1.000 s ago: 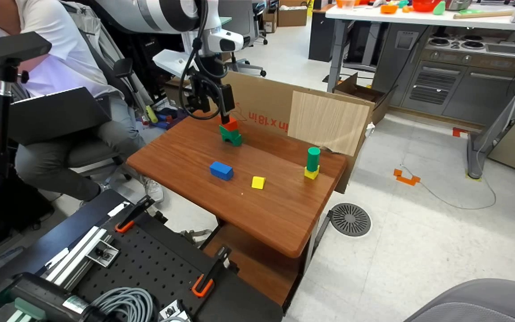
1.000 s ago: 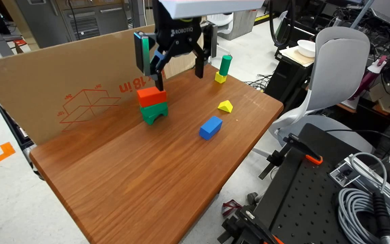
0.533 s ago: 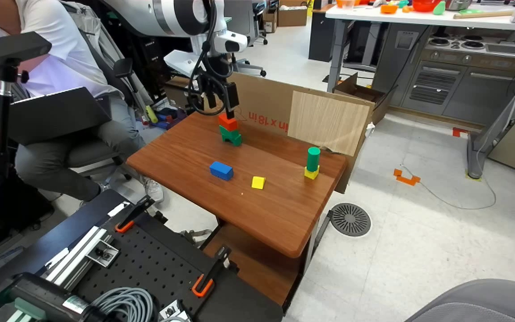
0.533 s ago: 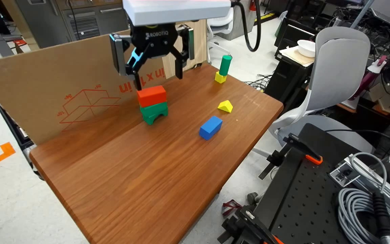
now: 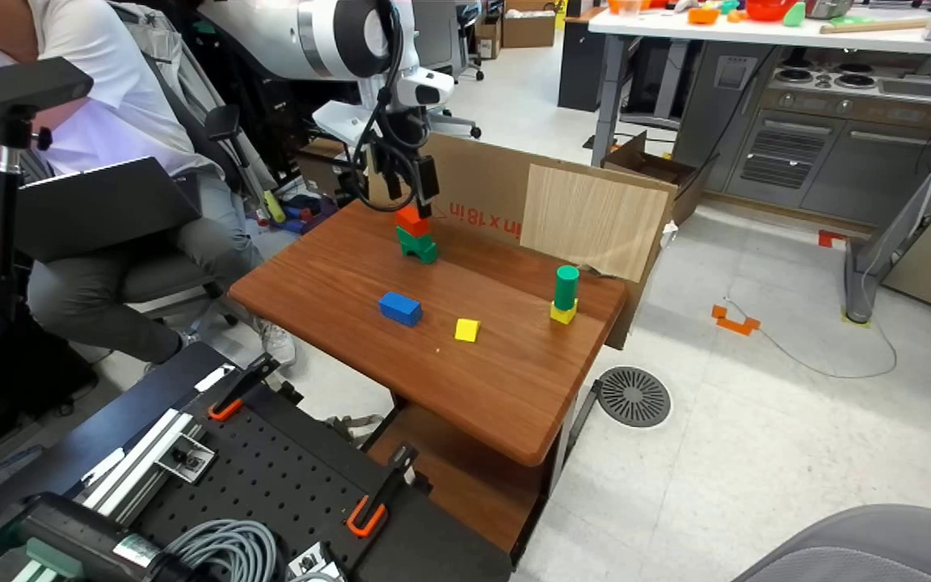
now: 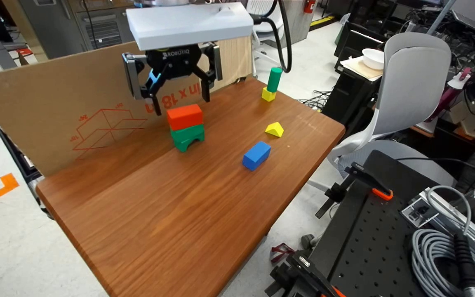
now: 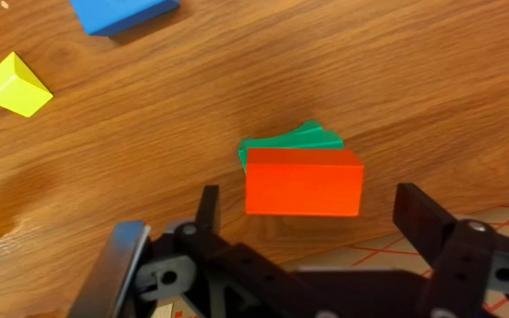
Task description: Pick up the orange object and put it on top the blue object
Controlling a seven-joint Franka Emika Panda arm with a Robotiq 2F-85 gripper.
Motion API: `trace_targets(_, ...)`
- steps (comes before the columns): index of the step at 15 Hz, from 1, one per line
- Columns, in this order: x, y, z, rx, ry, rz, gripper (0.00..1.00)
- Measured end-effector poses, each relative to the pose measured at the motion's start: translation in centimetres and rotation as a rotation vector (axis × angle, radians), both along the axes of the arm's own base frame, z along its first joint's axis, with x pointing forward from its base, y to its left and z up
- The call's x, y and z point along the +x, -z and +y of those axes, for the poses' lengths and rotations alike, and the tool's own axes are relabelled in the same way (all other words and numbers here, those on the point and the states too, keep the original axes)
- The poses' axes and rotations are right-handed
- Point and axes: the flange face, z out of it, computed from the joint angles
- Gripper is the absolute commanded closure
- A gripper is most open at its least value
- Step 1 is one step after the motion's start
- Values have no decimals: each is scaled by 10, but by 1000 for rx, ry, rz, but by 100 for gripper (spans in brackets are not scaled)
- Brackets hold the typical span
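Note:
The orange object is a red-orange block point(image 6: 184, 117) lying on a green arched block point(image 6: 188, 137) in both exterior views. In the wrist view, the orange block point(image 7: 303, 190) appears between the two fingertips with gaps on both sides. My gripper point(image 6: 182, 105) is open and empty, its fingertips just above and behind the orange block in that exterior view. The blue object is a flat blue block point(image 6: 257, 155) lying on the table, apart from the stack. It also shows at the top edge of the wrist view point(image 7: 122, 13), partly cut off.
A yellow wedge point(image 6: 275, 129) lies near the blue block. A green cylinder point(image 6: 274, 79) stands on a yellow block point(image 6: 268, 94) towards a table corner. A cardboard sheet point(image 6: 97, 95) stands along the table edge behind the stack. The wooden table point(image 6: 159, 214) carries the blocks.
My open gripper has moved left over the stack in the exterior view with the Robotiq label, and slightly lower over the last half second. The blocks have not moved.

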Motion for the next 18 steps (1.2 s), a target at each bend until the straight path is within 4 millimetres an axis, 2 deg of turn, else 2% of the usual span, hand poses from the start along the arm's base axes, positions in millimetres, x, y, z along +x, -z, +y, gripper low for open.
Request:
trace_targets(9,9,18,2,-31,30,56,0)
trace_targets(10,10,20,2,-35,34,64,25)
trace_targets(11,10,22,1,-38,37,71,26)
trace_targets(15,11,29,-1,-56,57,97,57)
trace_targets(18,14,27,0,-65,68,100,57)
